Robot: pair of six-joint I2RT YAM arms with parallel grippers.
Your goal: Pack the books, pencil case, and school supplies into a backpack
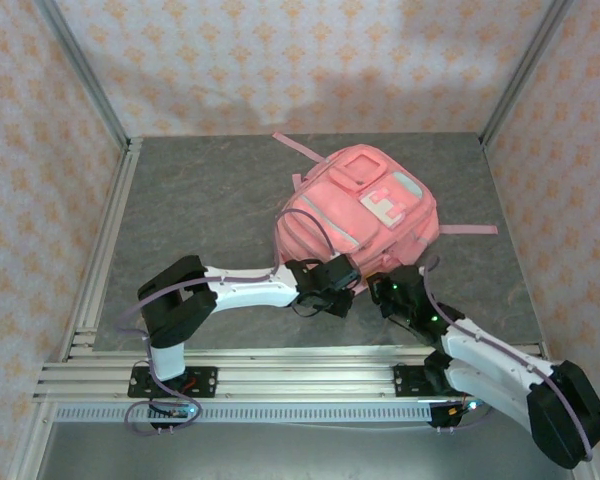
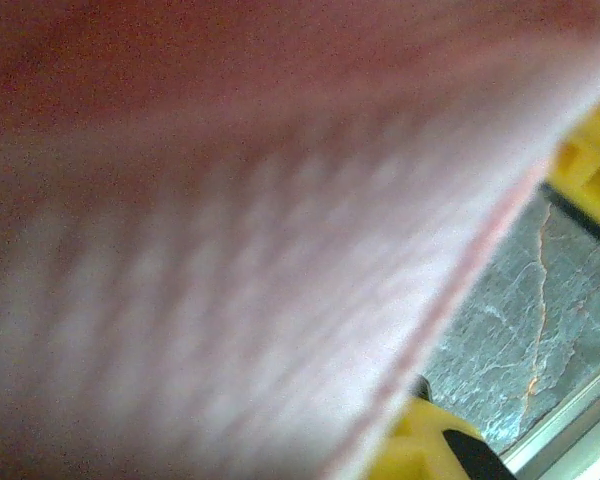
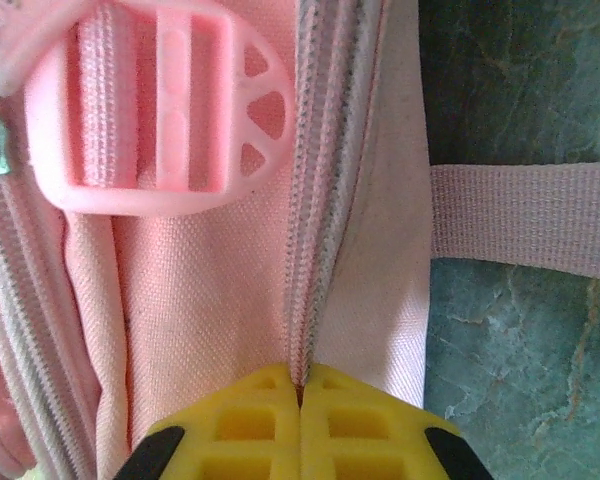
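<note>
The pink backpack [image 1: 365,215] lies flat on the dark table [image 1: 210,210] with its front pockets up. My left gripper [image 1: 330,290] is at its near edge. Blurred pink fabric [image 2: 230,250] presses against the left wrist camera, and one yellow finger [image 2: 430,450] shows beside it; the jaws look shut on that fabric. My right gripper [image 1: 385,290] is also at the near edge, shut [image 3: 301,378] on the backpack's zipper seam [image 3: 315,250]. The books, pencil case and school supplies are out of view.
A pink plastic buckle [image 3: 160,110] sits left of the zipper, and a webbing strap [image 3: 525,220] runs right across the table. Loose straps trail at the back [image 1: 300,150] and right [image 1: 470,230]. Aluminium rails line the left [image 1: 105,250] and front [image 1: 280,375] edges.
</note>
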